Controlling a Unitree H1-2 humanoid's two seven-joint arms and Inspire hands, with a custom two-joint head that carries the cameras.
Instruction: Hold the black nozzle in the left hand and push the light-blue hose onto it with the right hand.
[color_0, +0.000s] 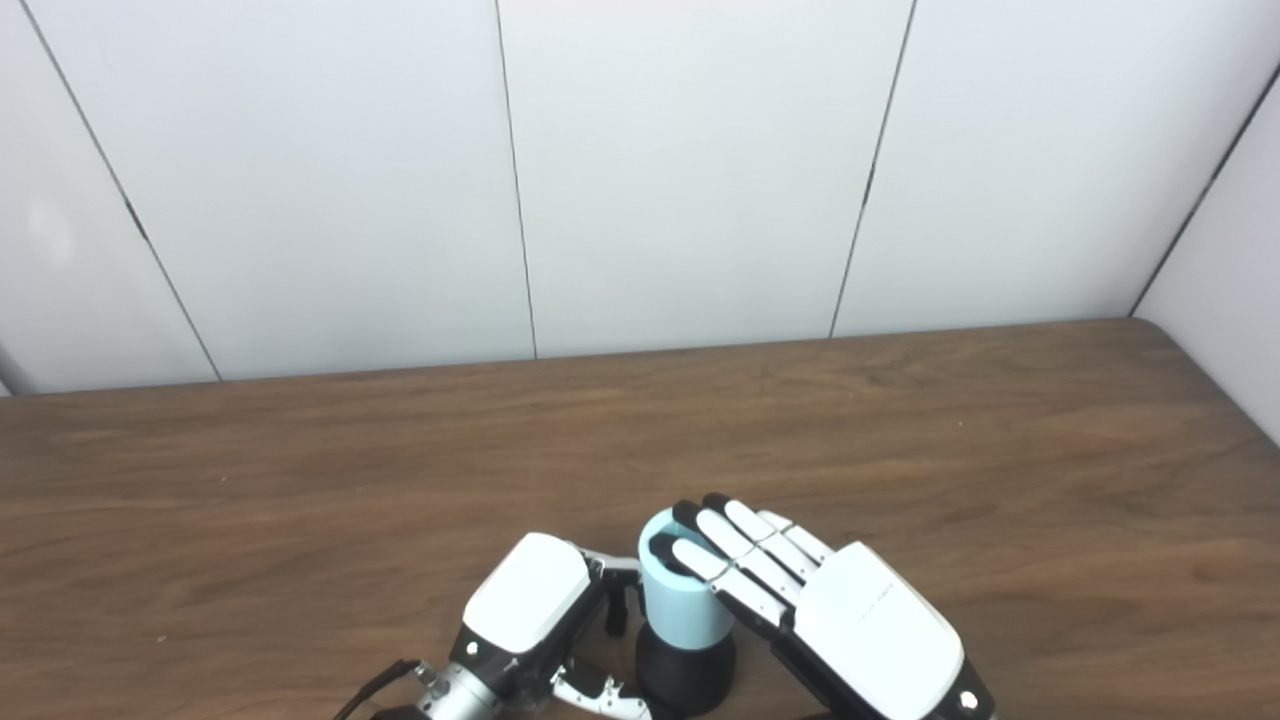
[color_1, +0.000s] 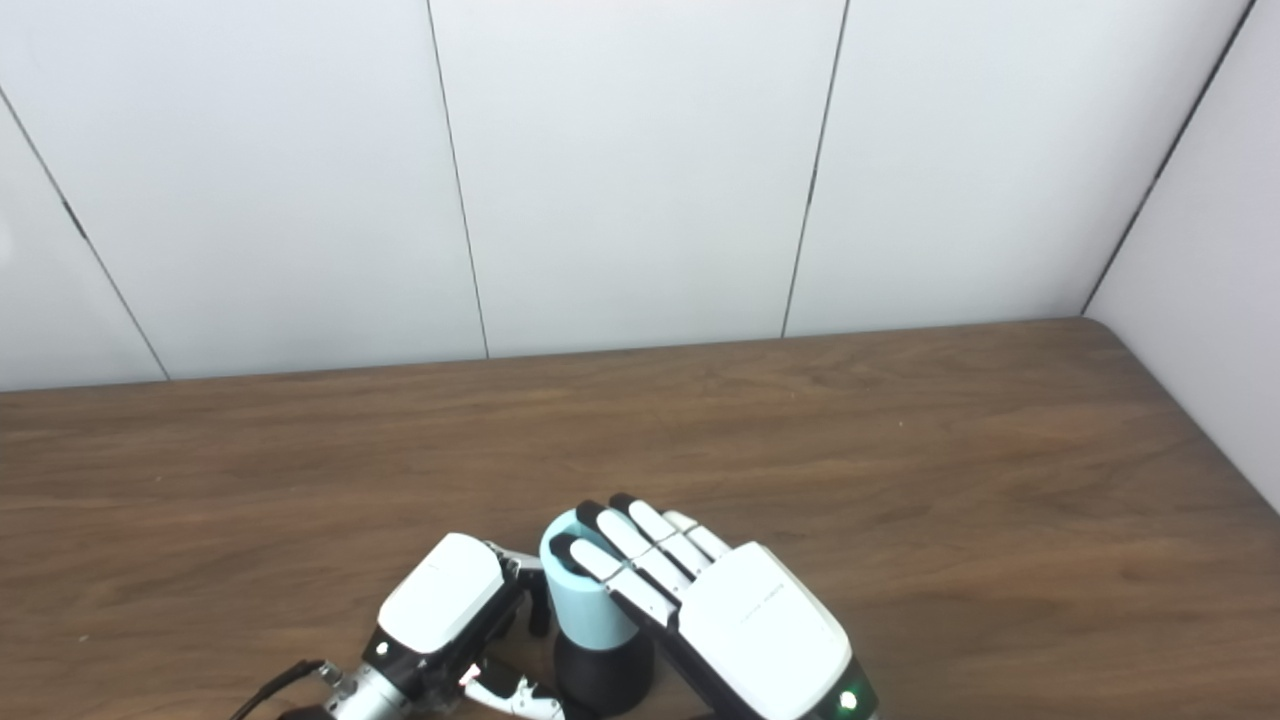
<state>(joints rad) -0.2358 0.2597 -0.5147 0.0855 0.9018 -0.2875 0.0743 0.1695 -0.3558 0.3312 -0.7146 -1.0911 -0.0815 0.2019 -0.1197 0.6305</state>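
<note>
1. Table (color_0: 900, 440): brown wood grain, backed by white wall panels (color_0: 680, 170) from 9 to 3 o'clock.
2. Nozzle (color_0: 687, 672): black, upright on the table at about 6 o'clock, near the bottom edge.
3. Hose (color_0: 680, 595): light blue, short and cylindrical, seated upright on top of the nozzle, open end facing up.
4. Left hand (color_0: 530, 610): placed just beside the hose and nozzle at their 9 o'clock, white back turned up, fingers (color_0: 618, 600) curled down toward the hose, one finger visible near the nozzle's base. Contact with the nozzle hidden by the hand itself; grasping or released could not be told.
5. Right hand (color_0: 845, 625): laid at the hose's 3 o'clock, fingers (color_0: 715, 545) stretched flat and close together, dark tips resting over the hose's top rim. Thumb hidden; pressed against the hose rather than wrapped round it, so far as visible.
</note>
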